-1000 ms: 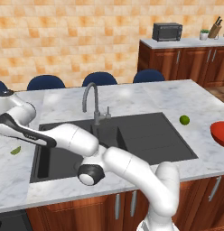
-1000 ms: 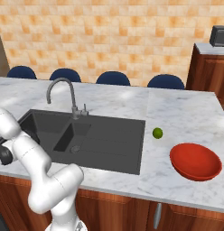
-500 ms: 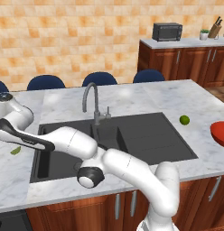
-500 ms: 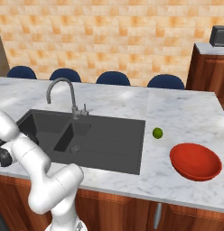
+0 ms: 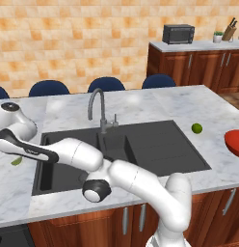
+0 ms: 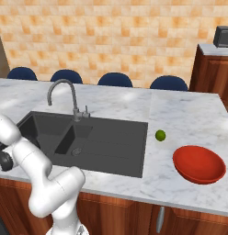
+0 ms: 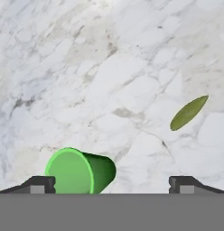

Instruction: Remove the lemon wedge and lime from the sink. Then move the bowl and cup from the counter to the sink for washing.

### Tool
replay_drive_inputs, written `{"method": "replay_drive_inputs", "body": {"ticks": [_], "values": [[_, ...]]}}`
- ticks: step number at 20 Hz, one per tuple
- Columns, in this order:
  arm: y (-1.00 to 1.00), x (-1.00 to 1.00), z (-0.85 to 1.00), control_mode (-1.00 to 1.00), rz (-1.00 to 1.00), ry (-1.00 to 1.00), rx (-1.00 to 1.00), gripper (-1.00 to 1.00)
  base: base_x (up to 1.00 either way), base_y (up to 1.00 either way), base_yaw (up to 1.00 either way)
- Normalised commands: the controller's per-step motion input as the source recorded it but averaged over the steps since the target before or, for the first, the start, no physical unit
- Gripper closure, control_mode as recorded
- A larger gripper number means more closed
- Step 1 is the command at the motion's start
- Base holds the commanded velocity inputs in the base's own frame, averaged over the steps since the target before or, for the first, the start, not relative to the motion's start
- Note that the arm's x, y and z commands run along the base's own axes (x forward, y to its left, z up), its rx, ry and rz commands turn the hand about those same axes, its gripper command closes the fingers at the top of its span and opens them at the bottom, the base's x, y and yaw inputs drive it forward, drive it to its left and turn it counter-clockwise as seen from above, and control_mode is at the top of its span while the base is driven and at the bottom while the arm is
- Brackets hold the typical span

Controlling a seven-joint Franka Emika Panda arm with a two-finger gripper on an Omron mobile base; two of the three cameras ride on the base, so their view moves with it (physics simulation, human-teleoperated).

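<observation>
Status: first half of task appears done. Lime (image 5: pixel 196 128) sits on the worktop (image 5: pixel 189 103), right of the sink (image 5: pixel 155 144), well apart from the arm. Wedge (image 7: pixel 189 112) lies flat on the marble, outside the basin; in the left base view it shows as a green sliver (image 5: pixel 16 161) just left of the sink edge. Both basins look bare of fruit as far as either base view shows

Left to do: bowl (image 6: pixel 199 164) is on the worktop at the right, near the front edge, not yet moved. Cup (image 7: pixel 80 171) is on the marble, standing upright with its mouth toward the camera, not yet in the sink. Judgement: roughly halfway, both washing items outstanding

End effector (image 7: pixel 112 184): fingers spread fully apart, nothing between them. It points down at the worktop left of the sink; cup lies just inside the left fingertip, wedge up and to the right, apart from the cup

View differences:
- hand view gives the cup and its upright pose; the base views do not let me place it, the arm covers that corner
- right base view shows the whole bowl, lime (image 6: pixel 160 135) and drain; left base view cuts the bowl at its right edge
- left base view gives the arm reaching left across the sink front, and the wedge relative to the sink
</observation>
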Motion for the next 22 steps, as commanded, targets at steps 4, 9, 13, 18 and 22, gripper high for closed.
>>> {"method": "replay_drive_inputs", "body": {"ticks": [4,9,13,18,22], "values": [[0.18,0.00,-0.33,-1.00,0.00,0.01,0.12,-1.00,0.00,0.00,0.00],[0.14,0.00,-0.23,-1.00,0.00,0.09,0.03,-1.00,0.00,0.00,0.00],[0.14,0.00,-0.11,-1.00,0.00,0.26,0.00,-1.00,0.00,0.00,0.00],[0.19,0.00,-0.02,-1.00,0.00,0.28,0.00,-1.00,0.00,0.00,0.00],[0.18,0.00,0.00,-1.00,0.00,0.30,0.00,-1.00,0.00,0.00,0.00]]}}
